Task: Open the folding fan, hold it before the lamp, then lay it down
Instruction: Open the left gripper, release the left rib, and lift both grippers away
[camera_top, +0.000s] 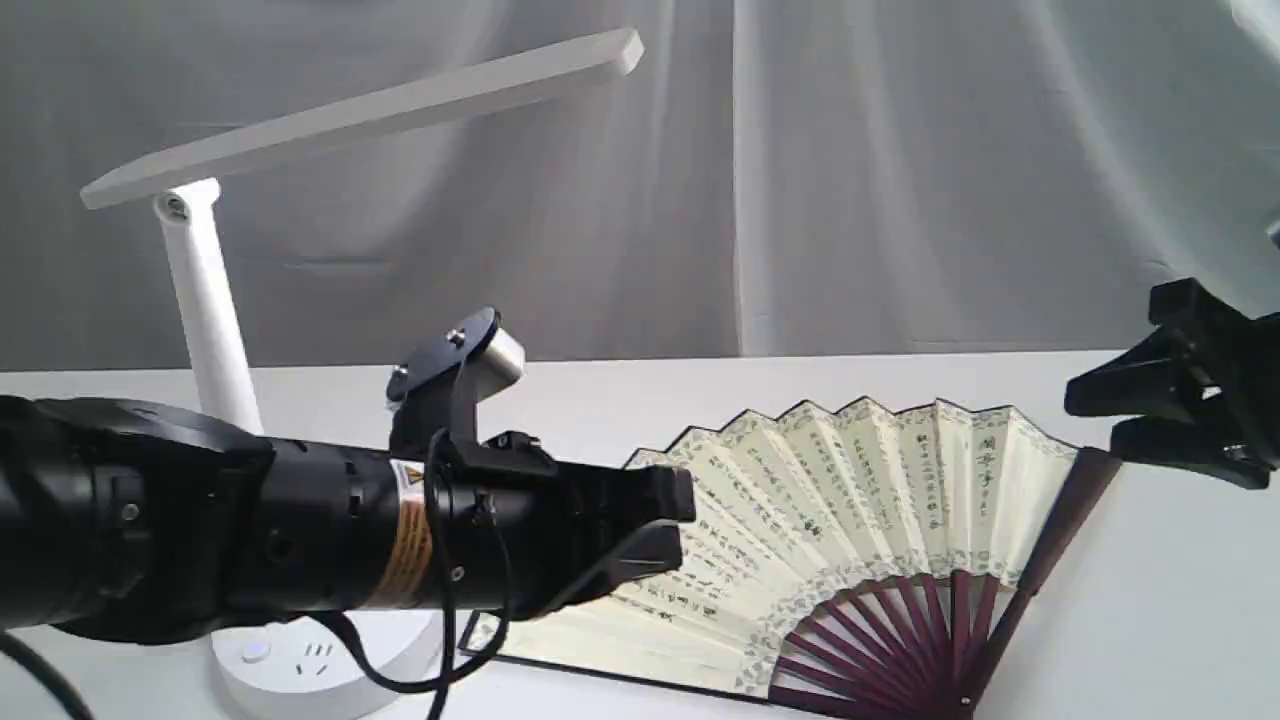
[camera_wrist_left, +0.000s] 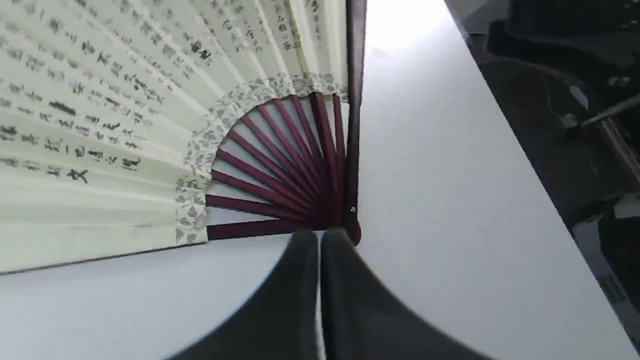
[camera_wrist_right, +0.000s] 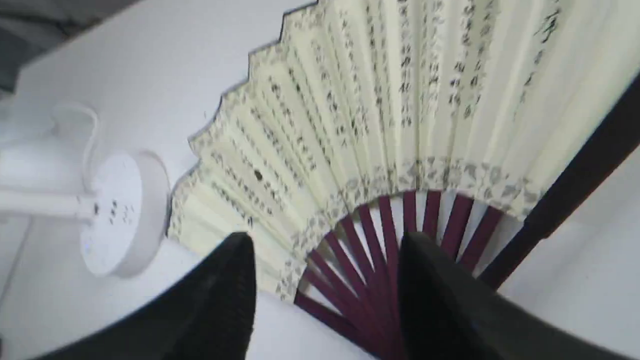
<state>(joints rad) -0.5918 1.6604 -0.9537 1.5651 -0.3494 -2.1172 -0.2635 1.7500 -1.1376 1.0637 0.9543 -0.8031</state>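
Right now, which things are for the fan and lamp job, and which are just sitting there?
For the job:
folding fan, spread open
lamp

Just there:
grey curtain behind
white table underneath

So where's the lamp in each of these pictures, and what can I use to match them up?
Exterior view: the lamp stands at the left, its flat head reaching up towards the middle.
Left wrist view: not in it.
Right wrist view: the lamp, base and stem, sits beside the paper edge of the fan, on the side away from the dark guard stick.
Shared landmark: the fan; its maroon ribs show in all three.
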